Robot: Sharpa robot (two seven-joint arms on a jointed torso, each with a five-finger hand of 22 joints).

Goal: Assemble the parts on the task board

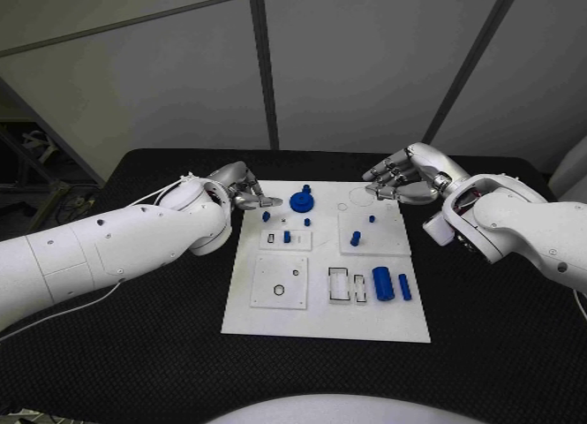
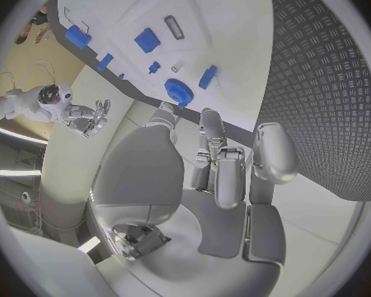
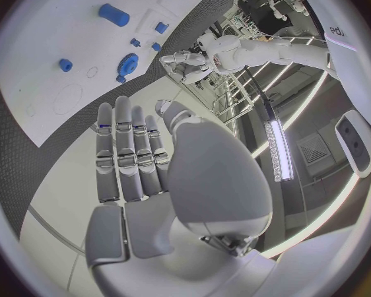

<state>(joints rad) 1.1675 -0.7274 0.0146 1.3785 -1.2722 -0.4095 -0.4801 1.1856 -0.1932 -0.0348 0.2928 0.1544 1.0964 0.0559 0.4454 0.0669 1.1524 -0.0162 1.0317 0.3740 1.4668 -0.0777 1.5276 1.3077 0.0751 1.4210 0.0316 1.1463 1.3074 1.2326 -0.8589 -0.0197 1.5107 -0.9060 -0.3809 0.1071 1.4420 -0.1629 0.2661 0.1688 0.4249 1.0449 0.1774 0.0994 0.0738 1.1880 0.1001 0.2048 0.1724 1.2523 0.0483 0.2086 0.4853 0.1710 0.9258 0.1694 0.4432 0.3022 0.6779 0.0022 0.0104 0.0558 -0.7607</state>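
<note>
The blue gear [image 1: 302, 201] lies at the task board's [image 1: 327, 322] far edge beside the left hand [image 1: 243, 188], looking small, light and rigid, best pinched by its toothed rim; both the left and right hand [image 1: 397, 177] hold nothing, the left shut, the right part open

White arms [image 1: 115, 243] — silver fingers [image 3: 128, 148]

1 task board [image 1: 327, 305]; 1 blue gear [image 1: 302, 204]; approx. 8 other blue parts [image 1: 384, 283]; 2 robot hands [image 1: 246, 189].
</note>
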